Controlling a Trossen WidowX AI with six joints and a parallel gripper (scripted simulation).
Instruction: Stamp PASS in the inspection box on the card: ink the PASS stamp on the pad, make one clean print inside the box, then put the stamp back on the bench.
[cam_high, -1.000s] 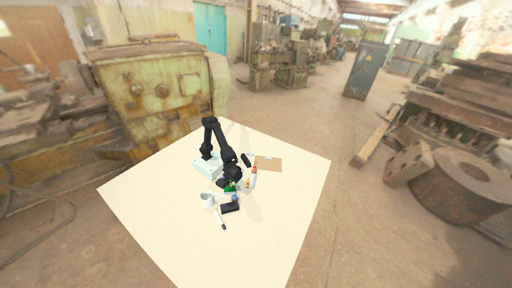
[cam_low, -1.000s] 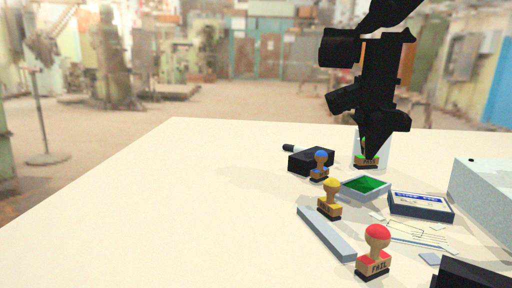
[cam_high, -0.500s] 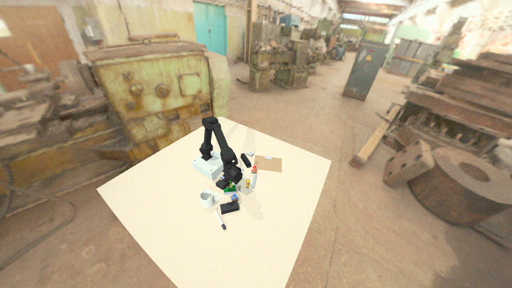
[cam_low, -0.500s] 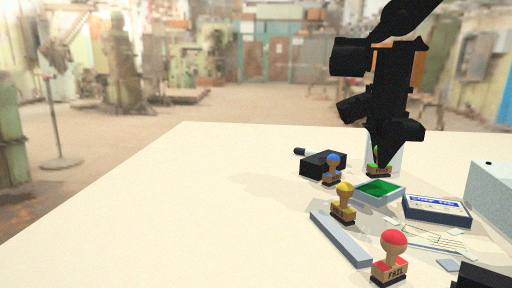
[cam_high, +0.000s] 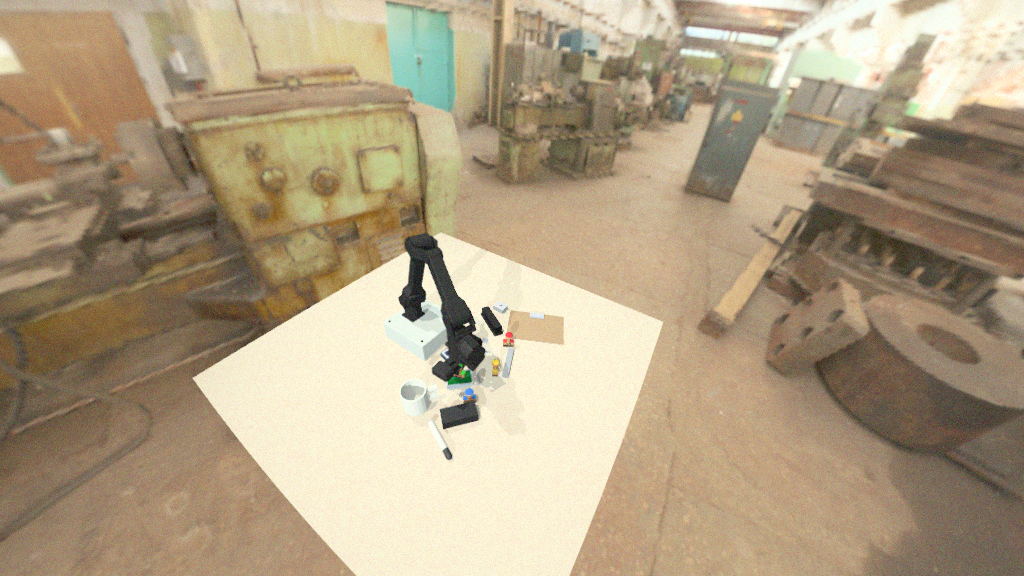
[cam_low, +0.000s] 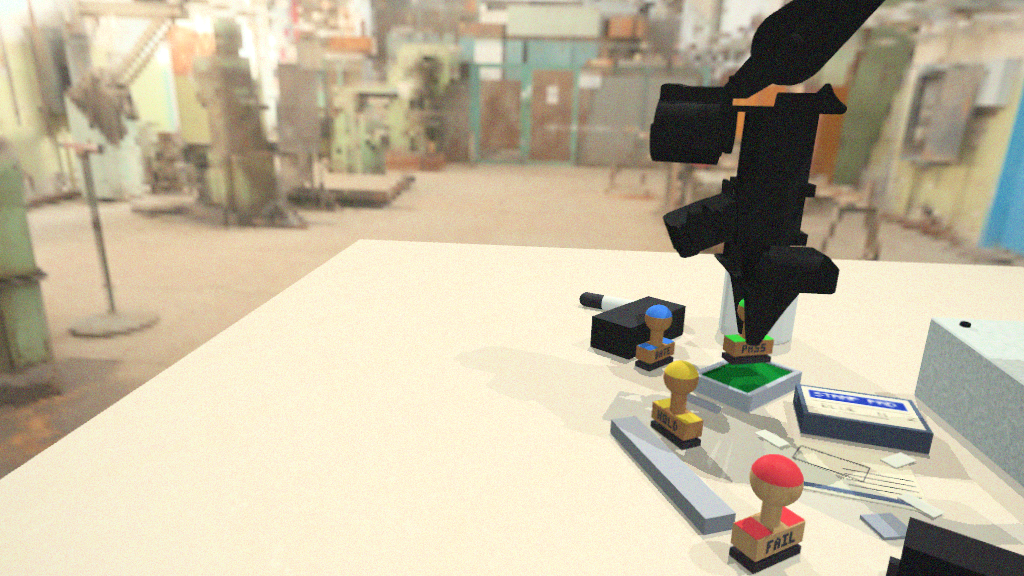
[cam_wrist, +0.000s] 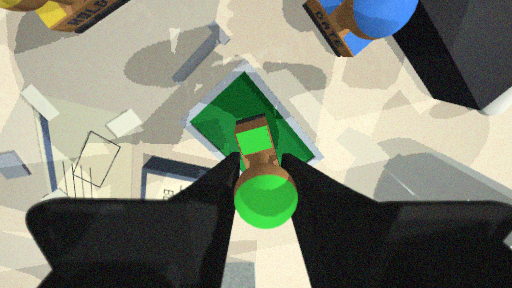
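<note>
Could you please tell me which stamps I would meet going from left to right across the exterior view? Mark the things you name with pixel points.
DATE stamp (cam_low: 657, 330) (cam_wrist: 382, 15), HOLD stamp (cam_low: 680, 379) (cam_wrist: 85, 15), PASS stamp (cam_low: 753, 347) (cam_wrist: 265, 197), FAIL stamp (cam_low: 776, 494) (cam_high: 508, 339).

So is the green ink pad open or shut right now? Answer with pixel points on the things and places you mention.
Open: the green pad (cam_low: 723, 376) (cam_wrist: 220, 107) shows its inked surface inside the grey rim, with no lid over it.
</note>
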